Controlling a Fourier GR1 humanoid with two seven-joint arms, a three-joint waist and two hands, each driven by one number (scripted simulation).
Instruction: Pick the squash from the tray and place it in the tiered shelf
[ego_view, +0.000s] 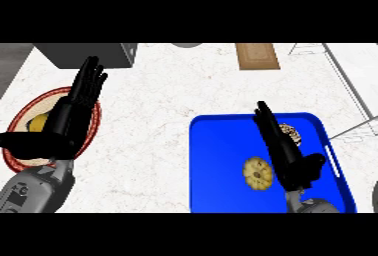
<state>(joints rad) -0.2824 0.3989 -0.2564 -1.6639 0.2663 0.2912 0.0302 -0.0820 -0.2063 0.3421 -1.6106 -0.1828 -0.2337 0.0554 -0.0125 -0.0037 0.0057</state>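
Squash (258, 173) lies unheld on the blue tray (221, 165), near its middle. Right fingers (267, 125) are straight and together, stretched over the tray's right half. The right hand (295, 167) is beside the squash and partly covers a brown item (291, 133). Left fingers (88, 82) are straight and slightly apart. The left hand (55, 130) is well left of the tray, over a red-rimmed plate (29, 102). The wire tiered shelf (347, 80) stands right of the tray.

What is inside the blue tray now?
In the blue tray lies a round yellow squash. A brownish thing shows behind the right hand, which covers part of it, so I cannot name it.
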